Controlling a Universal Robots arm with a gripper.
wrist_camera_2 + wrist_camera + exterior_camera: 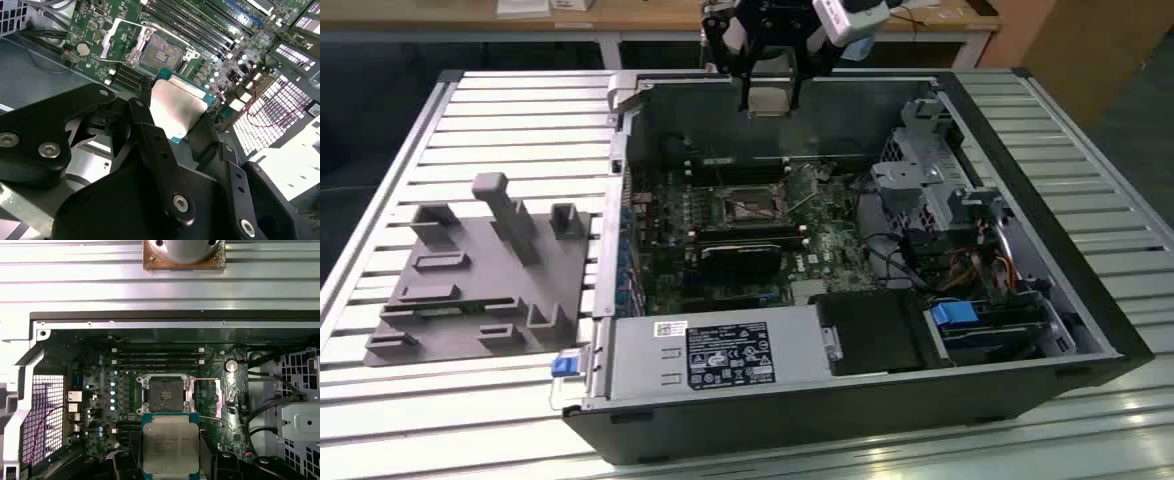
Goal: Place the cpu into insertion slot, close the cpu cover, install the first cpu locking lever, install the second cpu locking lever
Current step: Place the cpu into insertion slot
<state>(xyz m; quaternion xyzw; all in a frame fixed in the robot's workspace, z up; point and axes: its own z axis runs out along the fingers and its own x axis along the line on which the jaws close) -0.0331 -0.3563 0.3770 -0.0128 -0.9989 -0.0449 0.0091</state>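
My gripper (769,97) hangs above the board inside the open computer case, shut on the cpu (770,93). In both wrist views the cpu (176,106) (170,444) shows its dull silver top and green edge between the black fingers (150,135). The insertion slot (744,205) (161,52) (165,392) lies bare on the green board, below and ahead of the chip. The cpu cover (116,41) (223,392) is swung open to one side of the slot. Thin lever wires run beside the slot.
A grey fixture plate (480,270) with upright pegs sits at the exterior view's left, outside the case. Inside the case are a power supply (720,355), a drive cage (941,190) with cables, and long memory slots (157,357) beside the socket. The case walls (620,150) ring the board.
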